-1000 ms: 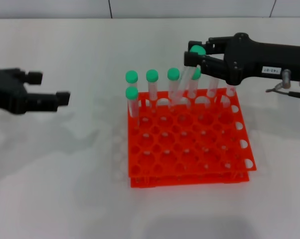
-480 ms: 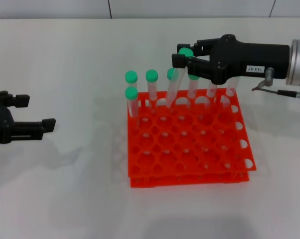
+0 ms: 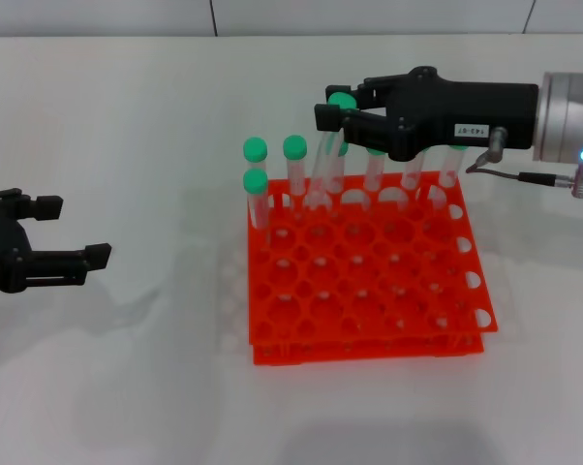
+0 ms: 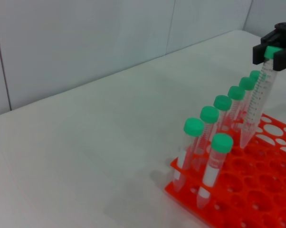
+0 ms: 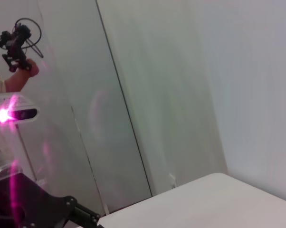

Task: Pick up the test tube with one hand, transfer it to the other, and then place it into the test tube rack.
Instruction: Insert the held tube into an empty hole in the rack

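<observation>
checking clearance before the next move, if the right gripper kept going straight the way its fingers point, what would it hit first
The right gripper, shut on the test tube above the test tube rack, points toward the robot's left. At its height, that line looks free over the white table; the rack's standing tubes seem lower and the left gripper nearer, though depth is unclear.

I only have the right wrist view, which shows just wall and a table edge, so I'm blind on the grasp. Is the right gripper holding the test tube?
Observer: Yes. In the head view the right gripper has its jaws shut on the test tube at its green cap.
Operator: Where is the tube relative to the rack?
Observer: It hangs tilted over the back row of the test tube rack, tip down at a hole beside the standing tubes. I cannot tell whether it has entered.
Operator: And the left gripper?
Observer: The left gripper is off to the rack's left, jaws open and empty.
</observation>
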Available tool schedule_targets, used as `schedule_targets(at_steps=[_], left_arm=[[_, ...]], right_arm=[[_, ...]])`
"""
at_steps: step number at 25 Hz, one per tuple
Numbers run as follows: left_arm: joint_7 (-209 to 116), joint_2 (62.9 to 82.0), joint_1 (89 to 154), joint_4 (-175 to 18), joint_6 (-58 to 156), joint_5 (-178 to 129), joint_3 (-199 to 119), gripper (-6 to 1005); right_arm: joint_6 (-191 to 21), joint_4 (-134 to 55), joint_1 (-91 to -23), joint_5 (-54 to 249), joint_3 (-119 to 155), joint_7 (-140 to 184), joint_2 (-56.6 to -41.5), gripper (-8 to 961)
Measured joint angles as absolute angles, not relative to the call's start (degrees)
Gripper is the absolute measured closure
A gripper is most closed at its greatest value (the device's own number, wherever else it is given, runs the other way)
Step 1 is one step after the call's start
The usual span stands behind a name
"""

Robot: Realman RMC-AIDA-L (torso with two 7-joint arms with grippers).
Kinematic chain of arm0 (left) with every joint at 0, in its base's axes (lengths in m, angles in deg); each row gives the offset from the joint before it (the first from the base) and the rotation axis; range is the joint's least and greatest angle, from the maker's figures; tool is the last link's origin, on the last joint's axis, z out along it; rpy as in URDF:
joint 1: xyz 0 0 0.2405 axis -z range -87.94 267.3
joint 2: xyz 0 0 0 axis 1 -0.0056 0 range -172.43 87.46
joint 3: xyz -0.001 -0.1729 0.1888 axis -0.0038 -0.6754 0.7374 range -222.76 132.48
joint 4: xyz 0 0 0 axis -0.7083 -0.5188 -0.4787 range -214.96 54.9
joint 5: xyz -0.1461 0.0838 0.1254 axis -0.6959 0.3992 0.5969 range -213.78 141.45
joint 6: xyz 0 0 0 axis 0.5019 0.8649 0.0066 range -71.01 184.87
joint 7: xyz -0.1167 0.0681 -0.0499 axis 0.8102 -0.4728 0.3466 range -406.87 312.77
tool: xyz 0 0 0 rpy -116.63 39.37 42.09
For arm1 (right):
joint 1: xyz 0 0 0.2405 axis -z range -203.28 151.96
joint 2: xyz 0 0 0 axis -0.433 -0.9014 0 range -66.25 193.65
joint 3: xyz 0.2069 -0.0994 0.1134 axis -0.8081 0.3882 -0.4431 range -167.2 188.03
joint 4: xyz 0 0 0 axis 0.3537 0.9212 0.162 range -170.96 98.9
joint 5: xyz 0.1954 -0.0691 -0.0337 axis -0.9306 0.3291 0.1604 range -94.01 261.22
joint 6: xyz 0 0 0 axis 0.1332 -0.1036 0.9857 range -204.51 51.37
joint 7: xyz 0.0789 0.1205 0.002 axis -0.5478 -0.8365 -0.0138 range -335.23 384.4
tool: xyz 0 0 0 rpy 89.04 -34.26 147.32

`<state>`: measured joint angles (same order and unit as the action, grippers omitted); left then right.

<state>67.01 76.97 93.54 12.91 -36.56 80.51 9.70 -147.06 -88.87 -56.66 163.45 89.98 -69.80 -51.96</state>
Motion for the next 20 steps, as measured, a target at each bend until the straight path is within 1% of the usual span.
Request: schedule_targets(at_steps=[11,20], left_arm=[[65.7,76.95,93.8,12.5,-35.5,80.5,10.2,127],[65.5,76.95,94.1,12.4,-35.4,80.9,10.3,127]], right_arm=[[-141.1,-91.5,-56.2,162.4,95.5,-70.6,-52.31,695],[-135.9,-93.2,-55.3,161.5,99.2,-70.6,-52.26,695]])
